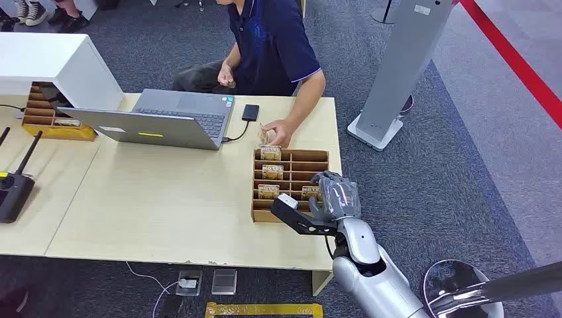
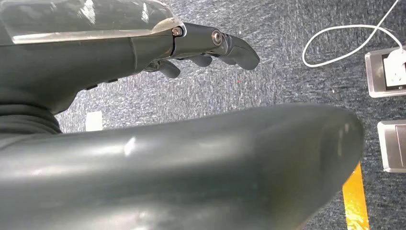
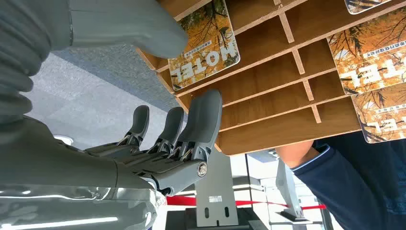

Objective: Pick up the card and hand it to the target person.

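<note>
A wooden slotted rack [image 1: 311,156] stands on the table's right part, holding several orange "MOTEL" cards [image 1: 268,191]. My right hand [image 1: 336,197] hovers at the rack's near right corner, fingers spread and holding nothing. In the right wrist view its thumb [image 3: 143,24] lies close to one card [image 3: 206,45] in an end slot, and its fingers [image 3: 201,120] reach along the rack's [image 3: 287,72] outer wall. A seated person [image 1: 272,46] across the table holds a card [image 1: 264,136] just beyond the rack. My left hand [image 2: 210,45] hangs over the carpet, fingers loosely extended, holding nothing.
An open laptop [image 1: 166,119] and a black device [image 1: 250,112] lie beside the rack. A second rack [image 1: 50,119] sits under a white box [image 1: 53,63] at far left, with an antenna controller [image 1: 13,189]. A grey stand [image 1: 397,73] rises on the right. Floor sockets [image 2: 388,72].
</note>
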